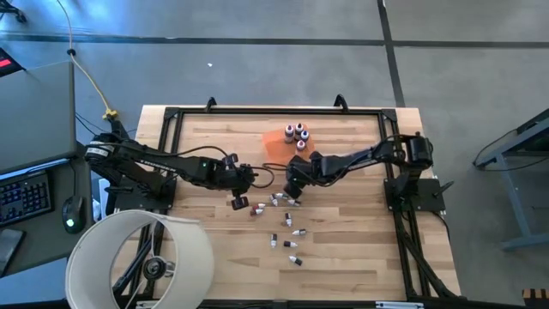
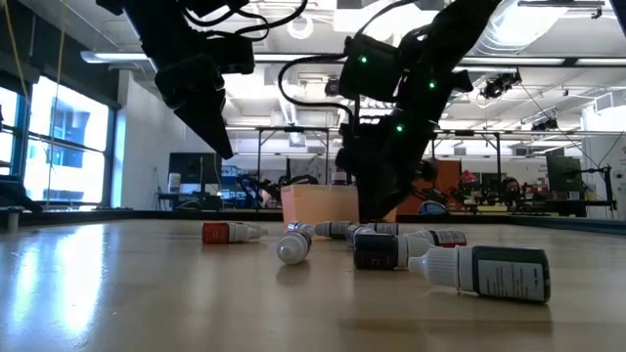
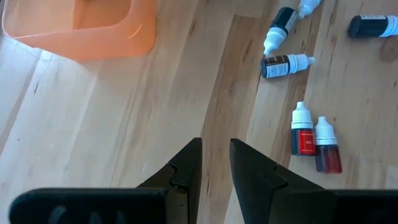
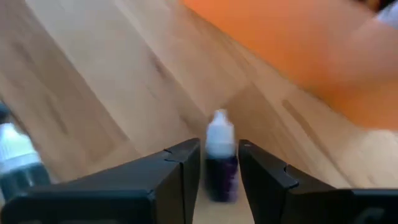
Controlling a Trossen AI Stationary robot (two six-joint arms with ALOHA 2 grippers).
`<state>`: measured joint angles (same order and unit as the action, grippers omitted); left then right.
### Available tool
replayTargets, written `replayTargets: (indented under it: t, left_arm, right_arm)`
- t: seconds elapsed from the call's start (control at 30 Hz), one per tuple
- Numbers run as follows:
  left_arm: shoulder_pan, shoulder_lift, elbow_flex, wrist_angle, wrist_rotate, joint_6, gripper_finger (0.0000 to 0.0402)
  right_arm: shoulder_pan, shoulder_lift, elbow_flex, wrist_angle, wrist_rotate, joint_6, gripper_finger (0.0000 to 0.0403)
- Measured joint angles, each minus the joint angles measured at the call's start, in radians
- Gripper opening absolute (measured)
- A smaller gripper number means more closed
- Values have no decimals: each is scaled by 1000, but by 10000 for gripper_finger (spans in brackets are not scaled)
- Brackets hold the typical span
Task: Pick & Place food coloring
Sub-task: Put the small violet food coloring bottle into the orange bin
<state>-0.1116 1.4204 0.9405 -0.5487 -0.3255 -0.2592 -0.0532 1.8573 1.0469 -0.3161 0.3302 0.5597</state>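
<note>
Purple bottle (image 4: 220,163) between right pincer's fingers, not yet gripped, frame centre, near orange tray (image 1: 276,142). Grip firmly, carry level, release inside tray. Left pincer (image 3: 215,163) slightly apart, empty.

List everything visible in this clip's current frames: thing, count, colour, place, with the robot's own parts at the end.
Small food coloring bottles with white pointed caps: about a dozen, dark or red bodies, lying scattered mid-table.
Round pale-lidded jars: about four, dark bodies, standing in the tray.
Orange rectangular plastic tray: one, far middle of the table.
Light wooden table: one, black-framed.
White round lampshade-like drum: one, near left corner.
Keyboard and mouse: dark, on a desk to the left.
Left hand: over bare wood, fingers narrowly apart, holding nothing.
Right hand: beside the tray, fingers either side of a purple bottle with a white cap.
</note>
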Motion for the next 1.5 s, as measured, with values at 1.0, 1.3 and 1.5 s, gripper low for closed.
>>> replayTargets:
  t: [1.0,1.3,1.5]
  left_arm:
    - [0,0,1,-2,2,0,80]
    - [0,0,1,0,2,0,80]
    - [0,0,1,1,2,-1,80]
  right_arm:
    - [-48,48,8,-83,-103,-397,116]
    - [-59,29,7,-27,-192,-398,58]
    - [-58,-26,65,-16,-208,-426,59]
